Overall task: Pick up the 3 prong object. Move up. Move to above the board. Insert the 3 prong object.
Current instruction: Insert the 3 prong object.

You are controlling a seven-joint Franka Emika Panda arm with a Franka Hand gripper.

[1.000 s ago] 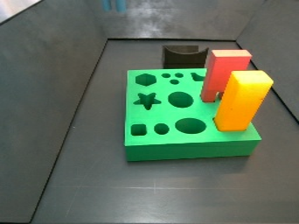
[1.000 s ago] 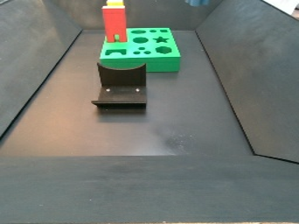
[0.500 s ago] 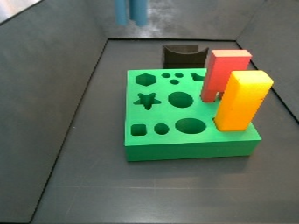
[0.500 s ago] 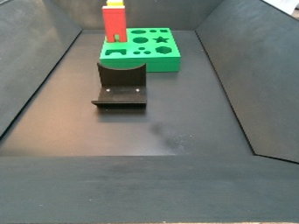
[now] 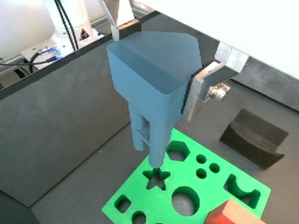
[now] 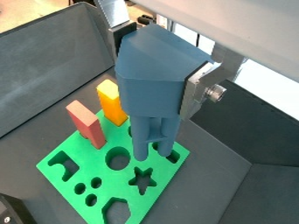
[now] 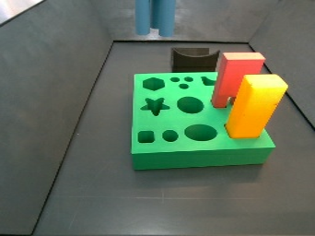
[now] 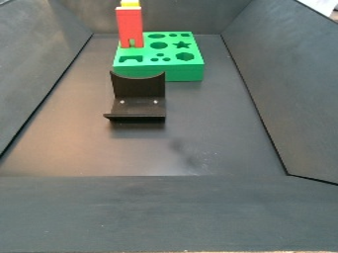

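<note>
My gripper is shut on the 3 prong object, a steel-blue peg with a wide angular head, and holds it upright high above the board. One silver finger presses its side; the other finger is hidden behind it. In both wrist views the prongs hang over the star hole of the bright-green board. In a side view only the peg's lower end shows at the upper edge, above and behind the board. The board also shows in the far side view.
A red block and a yellow-orange block stand upright in the board's right side. The black fixture stands on the floor beside the board. Dark walls enclose the floor.
In the side view the peg has moved right and slightly lower, from the upper left corner area to above the board's far edge. The blocks and the board have not moved.
</note>
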